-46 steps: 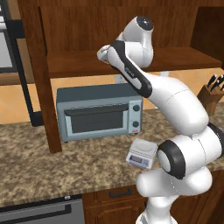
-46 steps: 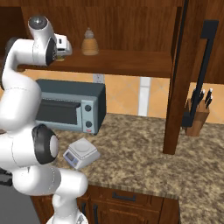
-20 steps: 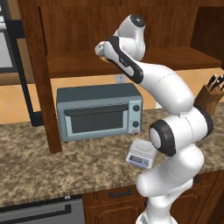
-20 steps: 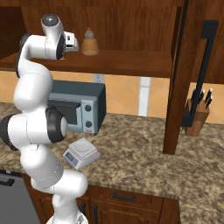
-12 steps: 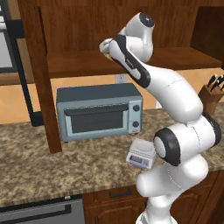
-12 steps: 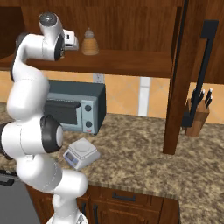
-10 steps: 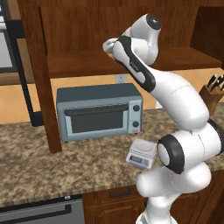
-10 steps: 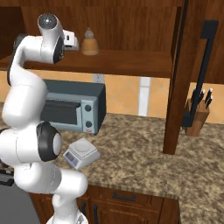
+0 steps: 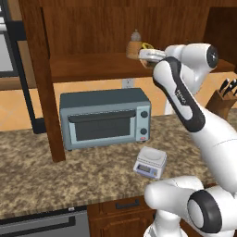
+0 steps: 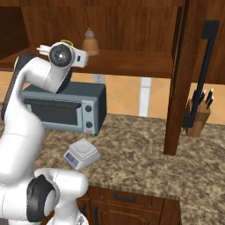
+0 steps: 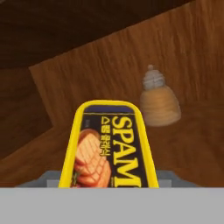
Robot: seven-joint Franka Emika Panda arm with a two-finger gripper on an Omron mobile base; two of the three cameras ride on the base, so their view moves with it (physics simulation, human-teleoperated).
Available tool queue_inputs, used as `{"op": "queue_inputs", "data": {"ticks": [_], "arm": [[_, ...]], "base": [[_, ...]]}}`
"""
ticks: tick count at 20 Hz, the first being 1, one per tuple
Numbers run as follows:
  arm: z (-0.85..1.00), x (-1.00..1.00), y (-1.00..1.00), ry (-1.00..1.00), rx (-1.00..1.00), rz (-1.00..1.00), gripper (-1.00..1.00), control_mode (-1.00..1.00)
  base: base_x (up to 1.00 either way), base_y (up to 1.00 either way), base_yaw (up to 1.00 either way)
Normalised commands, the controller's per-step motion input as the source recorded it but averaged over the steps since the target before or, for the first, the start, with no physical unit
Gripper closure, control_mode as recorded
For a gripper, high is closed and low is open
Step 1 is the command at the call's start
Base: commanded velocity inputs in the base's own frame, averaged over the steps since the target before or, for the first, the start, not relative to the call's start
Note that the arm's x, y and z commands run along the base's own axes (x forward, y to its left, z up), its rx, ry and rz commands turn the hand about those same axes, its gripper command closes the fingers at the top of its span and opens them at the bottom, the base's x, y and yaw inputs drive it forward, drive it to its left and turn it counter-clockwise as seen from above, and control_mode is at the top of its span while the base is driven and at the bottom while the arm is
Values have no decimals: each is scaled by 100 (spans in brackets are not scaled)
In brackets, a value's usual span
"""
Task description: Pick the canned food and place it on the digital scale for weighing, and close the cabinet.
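Now carrying: tool (image 9: 147,52) clamped on Spam can (image 11: 109,146). Next, down to digital scale (image 9: 150,162), then shut cabinet (image 10: 183,74).

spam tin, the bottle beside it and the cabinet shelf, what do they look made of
Spam tin: likely painted metal, glossy yellow rim and a printed label. Bottle: tan ribbed body, maybe plastic or ceramic, with a grey cap. Cabinet shelf: dark brown wood, with visible grain and a dull sheen.

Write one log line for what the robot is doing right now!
hand: shut on flat yellow tin of canned food | place: wooden cabinet shelf | white-grey square digital scale: bare | cabinet: open
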Motion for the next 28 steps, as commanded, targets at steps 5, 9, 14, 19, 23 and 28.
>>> {"op": "queue_inputs", "data": {"ticks": [5,9,14,19,23,28], "arm": [[9,-100,-89,15,15,1,100,-100],[-77,-100,-75,8,1,0,100,-100],[-100,-100,-41,-1,-13,21,100,-100],[-100,-28,49,8,-41,60,100,-100],[-87,54,53,12,-35,30,100,-100],[-64,58,7,0,-15,11,100,-100]], "base": [[0,0,0],[0,0,0],[0,0,0],[0,0,0],[0,0,0],[0,0,0]]}}
